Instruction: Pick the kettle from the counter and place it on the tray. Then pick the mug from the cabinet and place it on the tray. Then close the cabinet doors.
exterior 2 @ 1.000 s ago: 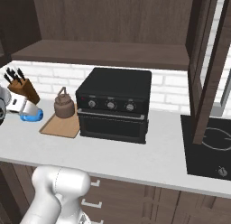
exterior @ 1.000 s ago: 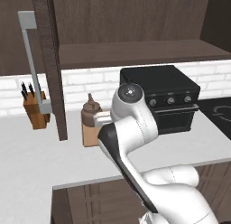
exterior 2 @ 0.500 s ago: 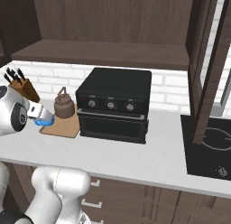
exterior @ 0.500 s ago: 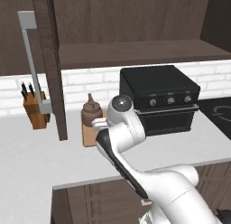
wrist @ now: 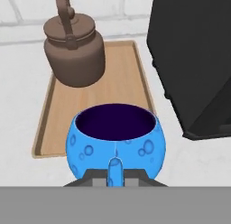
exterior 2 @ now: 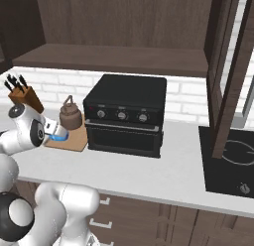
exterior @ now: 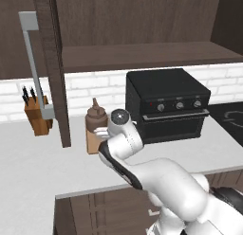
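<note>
The bright blue mug (wrist: 115,144) is held by its handle in my gripper (wrist: 115,179), which is shut on it. It hangs over the near end of the light-wood tray (wrist: 122,87); I cannot tell whether it touches the board. From the right base camera the mug (exterior 2: 59,137) shows at the tray's (exterior 2: 74,140) left edge, beside my gripper (exterior 2: 52,132). The dark-brown kettle (wrist: 74,47) stands upright on the tray's far end and also shows as kettle (exterior: 96,119) and kettle (exterior 2: 71,115). A cabinet door (exterior: 52,68) stands open on the left, another door (exterior 2: 228,66) on the right.
The black oven (exterior 2: 126,113) stands close on the tray's right, its corner (wrist: 194,60) near the mug. A knife block (exterior: 35,116) sits by the wall at the left. The cabinet shelf (exterior: 142,56) runs overhead. A cooktop (exterior 2: 233,160) lies in the counter (exterior 2: 149,173) at the right.
The arm has swung down and in toward the tray, carrying the mug from beside the board to over its near end. The kettle and doors have not moved.
</note>
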Controlling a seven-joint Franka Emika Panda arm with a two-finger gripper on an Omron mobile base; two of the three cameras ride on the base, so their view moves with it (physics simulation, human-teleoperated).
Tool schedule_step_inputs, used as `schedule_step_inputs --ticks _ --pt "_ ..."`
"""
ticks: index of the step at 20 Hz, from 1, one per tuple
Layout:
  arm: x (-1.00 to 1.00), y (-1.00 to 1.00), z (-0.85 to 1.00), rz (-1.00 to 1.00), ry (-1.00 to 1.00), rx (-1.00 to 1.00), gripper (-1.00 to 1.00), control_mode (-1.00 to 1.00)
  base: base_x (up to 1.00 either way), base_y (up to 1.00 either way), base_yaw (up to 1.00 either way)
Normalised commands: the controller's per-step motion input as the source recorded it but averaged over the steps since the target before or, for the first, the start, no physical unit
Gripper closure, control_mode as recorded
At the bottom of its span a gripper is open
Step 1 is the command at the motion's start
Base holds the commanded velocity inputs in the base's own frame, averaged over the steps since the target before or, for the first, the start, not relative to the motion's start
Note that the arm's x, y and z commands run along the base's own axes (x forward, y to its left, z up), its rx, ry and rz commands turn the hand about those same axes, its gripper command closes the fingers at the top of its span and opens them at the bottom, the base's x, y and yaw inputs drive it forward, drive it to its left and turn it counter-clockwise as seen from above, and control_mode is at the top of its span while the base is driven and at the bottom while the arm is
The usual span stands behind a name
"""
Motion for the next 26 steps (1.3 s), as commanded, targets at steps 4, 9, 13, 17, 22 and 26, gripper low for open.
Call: schedule_step_inputs --ticks 4,9,13,17,22,26 --pt "0.57 0.21 -0.32 -0.15 0.02 0.00 1.00 -1.00 0.00 0.00 0.00" --pt "0.31 0.12 -0.16 -0.15 0.00 0.00 1.00 -1.00 0.00 0.00 0.00" --pt "0.02 0.00 -0.07 -0.12 0.00 0.00 1.00 -1.00 0.00 0.00 0.00" --pt "0.15 0.00 -0.12 -0.08 0.00 0.00 1.00 -1.00 0.00 0.00 0.00" --pt "0.20 -0.06 -0.10 0.00 0.00 0.00 1.00 -1.00 0.00 0.00 0.00" --pt "0.32 -0.01 -0.19 0.00 0.02 0.00 1.00 -1.00 0.00 0.00 0.00"
